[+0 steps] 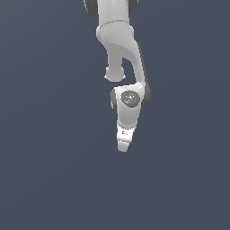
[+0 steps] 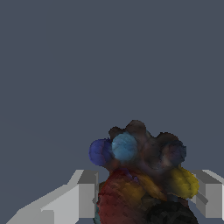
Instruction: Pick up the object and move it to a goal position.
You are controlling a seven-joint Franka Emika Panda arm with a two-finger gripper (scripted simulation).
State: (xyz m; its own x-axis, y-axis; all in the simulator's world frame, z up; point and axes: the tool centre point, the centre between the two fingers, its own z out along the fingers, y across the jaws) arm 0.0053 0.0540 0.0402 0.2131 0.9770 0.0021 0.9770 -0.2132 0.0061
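In the wrist view the small dark, lumpy clump speckled with red, yellow and blue (image 2: 142, 179) sits directly between the two pale grey fingers (image 2: 83, 197) of the gripper (image 2: 146, 199) — one finger pressing at each flank, so the pincer looks closed on it, holding it. The clump has no clear long axis; it is roughly round and fills the gap. Beyond it lies only flat slate-grey ground (image 2: 65, 65). In the exterior view the white arm (image 1: 121, 45) hangs down with its gripper pointing downward, fingertips low; the clump itself is not visible there. No goal marker shows in either view, so which way the carry must go cannot be told.
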